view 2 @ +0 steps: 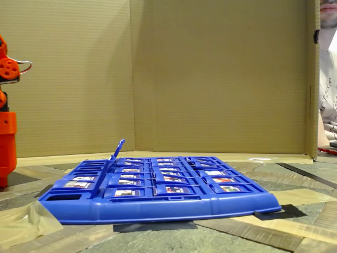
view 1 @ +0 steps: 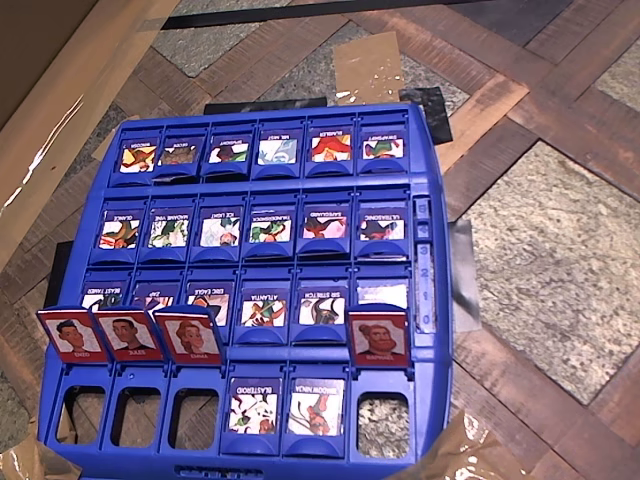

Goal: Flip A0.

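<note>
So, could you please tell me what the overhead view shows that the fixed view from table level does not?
Overhead alone: four raised red-framed portrait tiles along the board's near rows, and the flat blue cartoon cards with their captions. Fixed view alone: the orange arm at the left edge, the cardboard backdrop, and a raised tile seen edge-on. Both: the blue game board taped down.

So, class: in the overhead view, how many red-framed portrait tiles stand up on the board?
4, all in the front row: three side by side at the left, one alone at the right.
</note>
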### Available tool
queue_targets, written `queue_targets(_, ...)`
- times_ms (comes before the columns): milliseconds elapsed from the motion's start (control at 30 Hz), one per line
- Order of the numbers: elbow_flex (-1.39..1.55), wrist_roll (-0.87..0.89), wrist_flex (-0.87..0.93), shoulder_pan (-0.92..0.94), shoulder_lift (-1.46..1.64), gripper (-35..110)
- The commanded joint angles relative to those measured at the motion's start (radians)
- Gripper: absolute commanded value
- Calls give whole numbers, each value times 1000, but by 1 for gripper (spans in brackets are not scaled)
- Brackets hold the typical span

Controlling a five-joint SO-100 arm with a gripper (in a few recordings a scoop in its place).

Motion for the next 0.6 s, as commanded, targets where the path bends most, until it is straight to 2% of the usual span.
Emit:
queue_targets(0, 8, -81, 3, -3, -3, 2)
queue_targets(567, 8, -124, 2, 0, -5, 0)
